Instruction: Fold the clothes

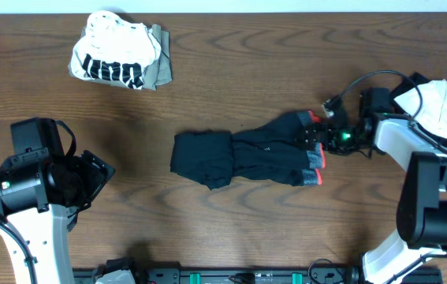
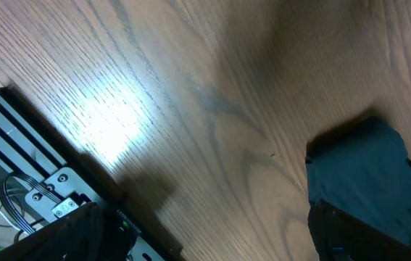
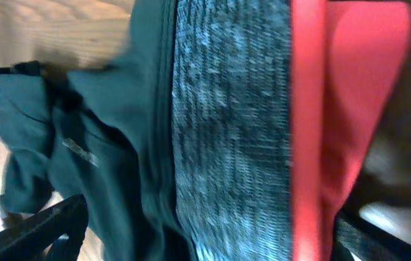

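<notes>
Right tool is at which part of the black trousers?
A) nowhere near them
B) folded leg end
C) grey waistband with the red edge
C: in the overhead view the right tool sits at the right end of the black trousers, and the grey, red-edged waistband fills the right wrist view.

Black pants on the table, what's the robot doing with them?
The robot is working on folding clothes. Its right gripper is at the grey, red-edged waistband end of the black trousers, which lie partly bunched in the middle of the table. It hasn't gripped them yet. The left gripper is off to the side, apart from the trousers. A white printed top sits near the far edge.
</notes>
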